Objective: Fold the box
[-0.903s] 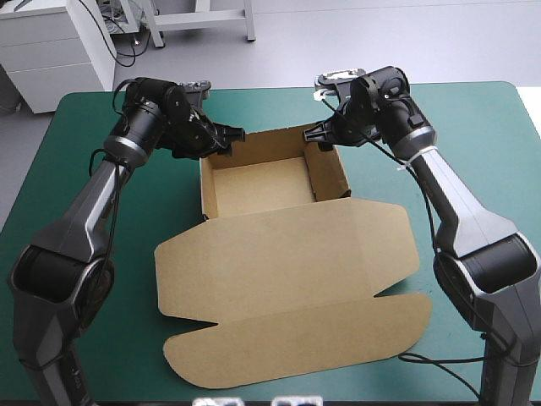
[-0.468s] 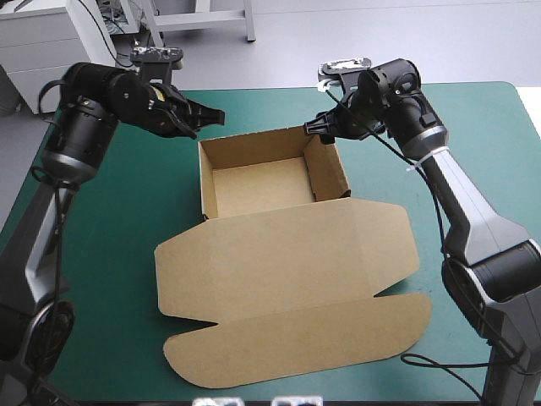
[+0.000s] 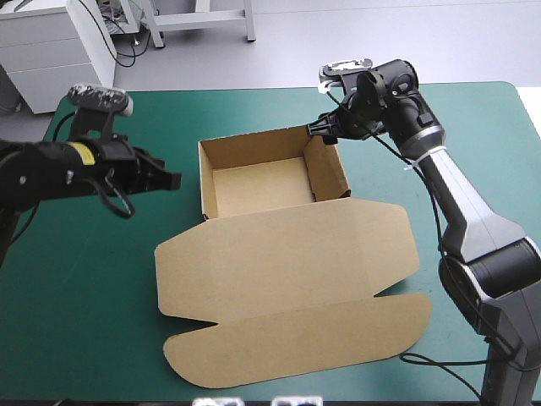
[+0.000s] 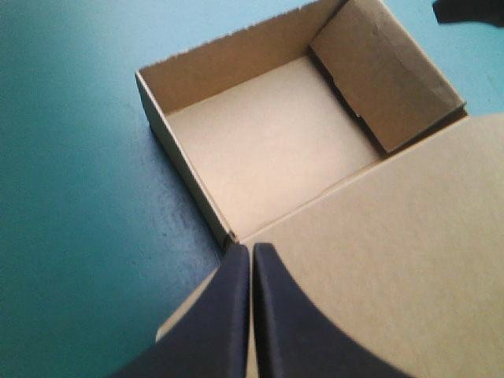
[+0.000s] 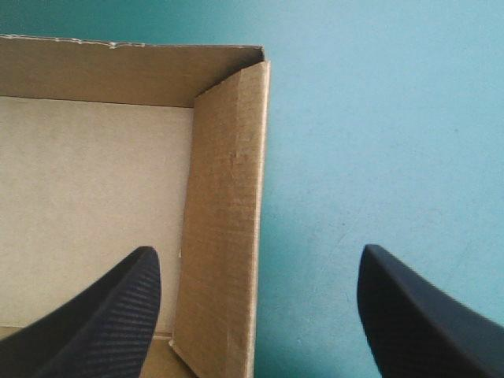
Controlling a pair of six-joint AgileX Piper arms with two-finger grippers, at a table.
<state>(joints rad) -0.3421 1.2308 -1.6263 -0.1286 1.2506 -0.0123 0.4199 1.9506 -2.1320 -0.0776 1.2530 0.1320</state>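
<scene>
On the left, the left gripper (image 3: 173, 180) is over the teal-green cover (image 3: 93, 288), at about 9 o'clock from the tray of the box and clearly apart from its left wall. Its black fingers are pressed together with nothing between them. In the left wrist view they make one pointed arch (image 4: 250, 249), and just ahead of the tip is the corner where the tray's left wall meets the lid. The brown box (image 3: 283, 254) lies in the middle of the table as an open tray with the lid flat. The tray (image 3: 254, 184) is the part toward 12 o'clock. Its four walls stand up, the far wall has a slightly rough top edge, and the right wall shows a second layer of board folded down inside it. The tray holds nothing. From the tray the lid (image 3: 287, 245) spreads toward 6 o'clock as one wide panel with a rounded wing at 9 o'clock and another at 3 o'clock. After a crease comes a long front flap (image 3: 296, 338) with rounded ends, nearest to the table's near edge. On the right, the right gripper (image 3: 319, 127) is at the tray's corner at about 1 o'clock, with the fingers released and wide apart. In the right wrist view (image 5: 256, 260) one finger is over the tray's floor and the other over the cover outside, with the right wall between them. Whether a finger touches the board, I cannot tell.
</scene>
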